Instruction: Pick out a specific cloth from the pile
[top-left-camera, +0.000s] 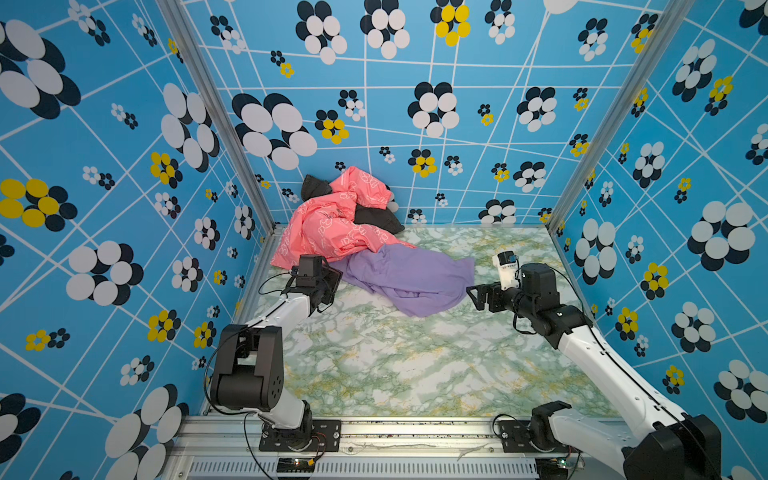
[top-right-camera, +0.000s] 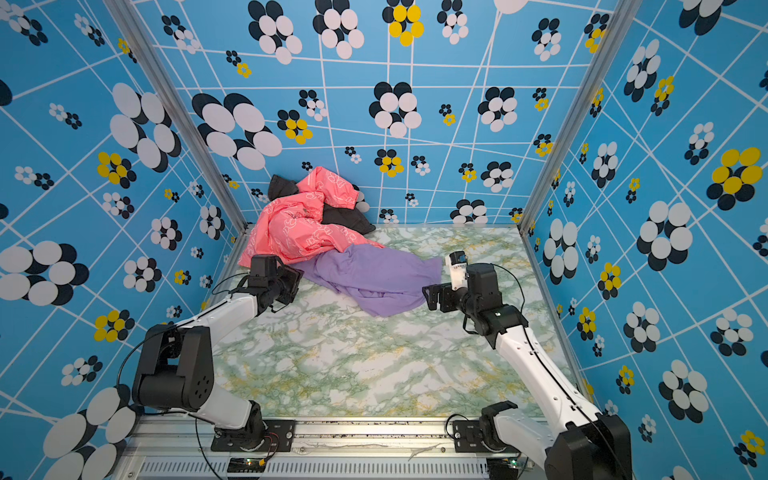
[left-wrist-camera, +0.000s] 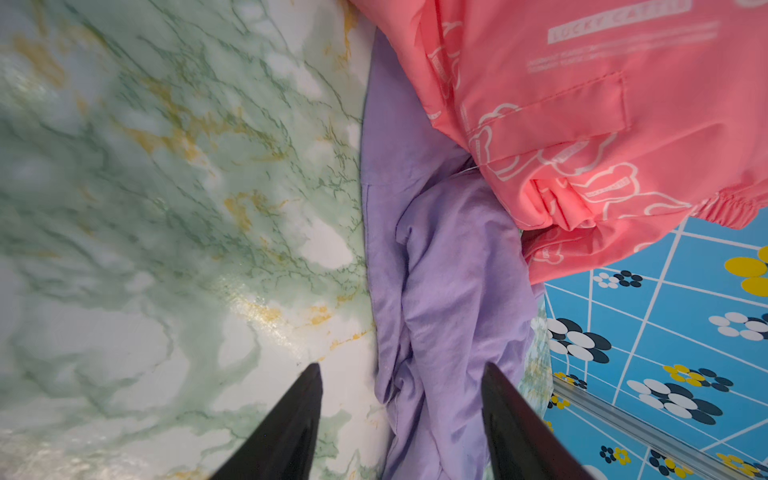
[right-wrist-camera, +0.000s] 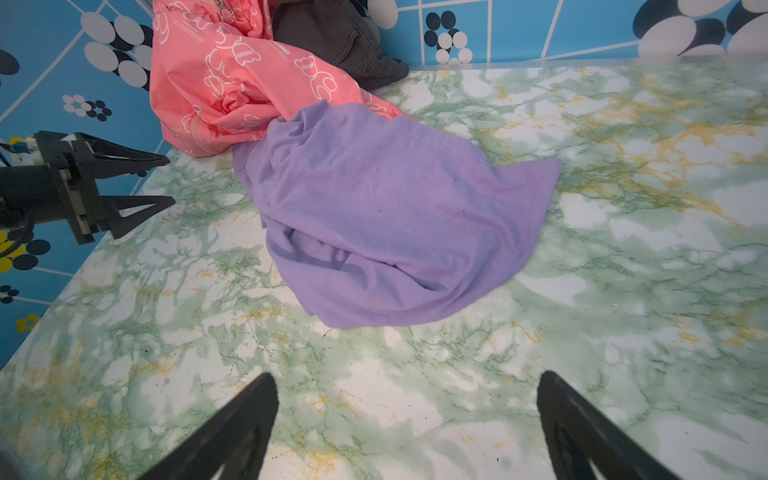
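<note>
Green-veined marble-print tabletop (top-left-camera: 395, 365), blue flower-print walls (top-left-camera: 498, 83). Plain lavender soft cloth (top-left-camera: 409, 278) (top-right-camera: 374, 278) mid-frame in both top views, touching coral-pink white-printed garment (top-left-camera: 316, 232) of garment pile (top-left-camera: 376, 218) at upper left. Left gripper (left-wrist-camera: 402, 368) jaws part-way apart astride cloth edge, gripping nothing; right gripper (right-wrist-camera: 407, 376) jaws wide, empty, over bare marble.

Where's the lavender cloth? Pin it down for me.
In a top view the lavender cloth lies on the marbled table, mid-width toward the back, its far edge under the coral-pink garment, between the left gripper and right gripper.
</note>
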